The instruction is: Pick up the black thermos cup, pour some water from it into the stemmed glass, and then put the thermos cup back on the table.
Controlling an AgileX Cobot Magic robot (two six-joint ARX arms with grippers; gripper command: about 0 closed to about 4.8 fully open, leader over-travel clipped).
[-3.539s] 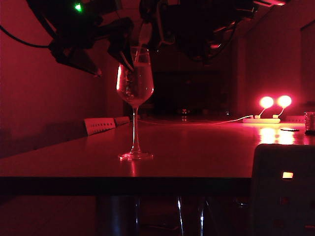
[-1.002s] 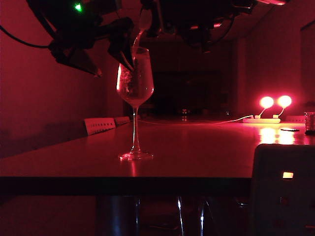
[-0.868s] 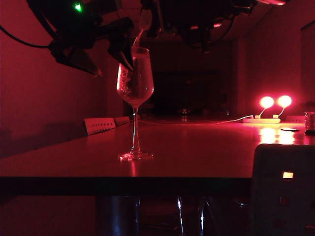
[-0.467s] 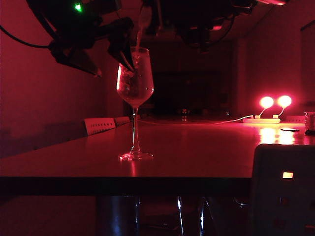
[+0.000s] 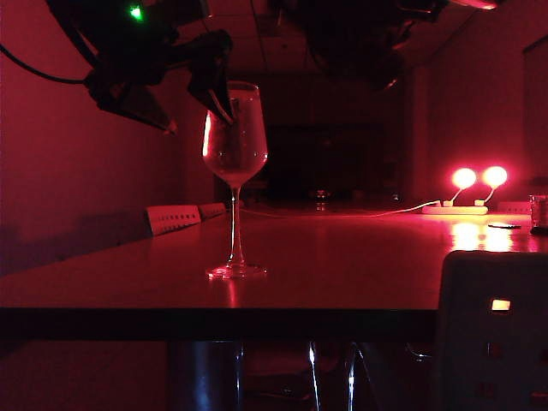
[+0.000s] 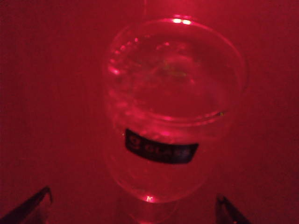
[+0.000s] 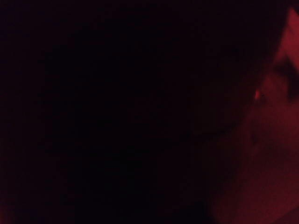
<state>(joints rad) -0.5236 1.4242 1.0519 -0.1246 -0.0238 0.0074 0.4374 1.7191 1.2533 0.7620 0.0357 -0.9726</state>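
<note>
Pouring looks finished: the pale stream that was falling into the stemmed glass point(image 5: 235, 137) half a second ago is gone, and the dark mass of the right arm is now sitting higher along the top of the exterior view. Right gripper point(image 5: 355, 38) is lost in that shadow; black thermos cup can't be picked out, so grip unclear. Left gripper point(image 6: 133, 205) is hanging just beside the bowl, jaws wide, holding nothing. Glass is standing upright near the table's point(image 5: 342, 274) front edge, left of middle, water inside. Judging that setting the cup down is what remains
</note>
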